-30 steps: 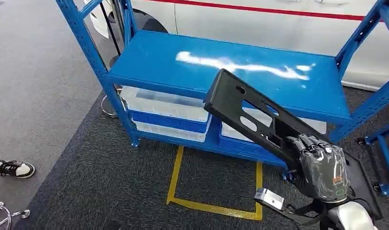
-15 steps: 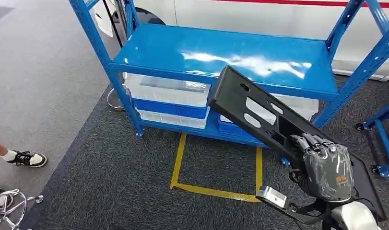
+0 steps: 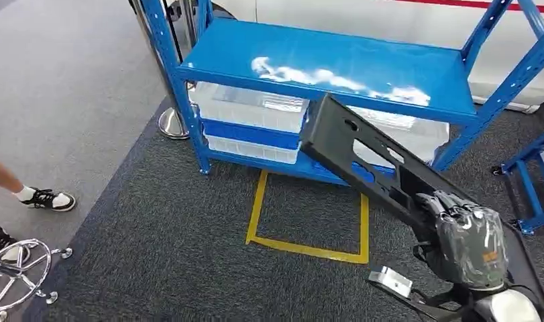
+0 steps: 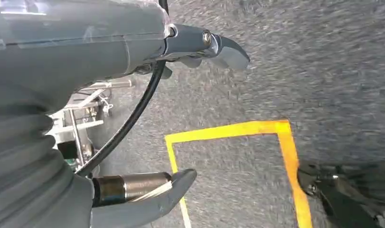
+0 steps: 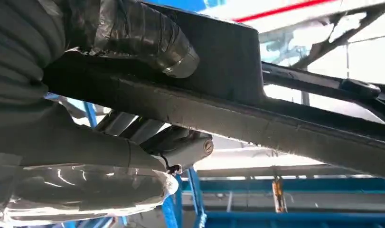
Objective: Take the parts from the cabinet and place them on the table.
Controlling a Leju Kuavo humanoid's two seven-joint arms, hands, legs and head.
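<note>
Gripping the black panel (image 3: pixel 383 168) near its lower end, the right hand (image 3: pixel 467 238) sat at the lower right of the head view, its fingers wrapped over the panel's upper edge. The panel was a long, flat black part with several cut-outs; it rose from the hand at a slant, up and to the left, with its free end in front of the blue cabinet (image 3: pixel 336 64) at about the height of the cabinet's bare glossy shelf. The panel was clear of the floor. In the right wrist view the thumb (image 5: pixel 147 40) pressed on one face of the panel (image 5: pixel 276 121) while the fingers (image 5: pixel 181 147) closed against the opposite face.

The left hand (image 4: pixel 176 118) hung over dark carpet (image 4: pixel 323 66), with its fingers apart and nothing between them, above a yellow taped rectangle (image 4: pixel 228 132).

Clear and blue bins (image 3: pixel 252 117) sat on the cabinet's lower levels. A person's foot in a black-and-white shoe (image 3: pixel 51 199) stood on the grey floor at the left, near a chrome chair base (image 3: pixel 17 272).
</note>
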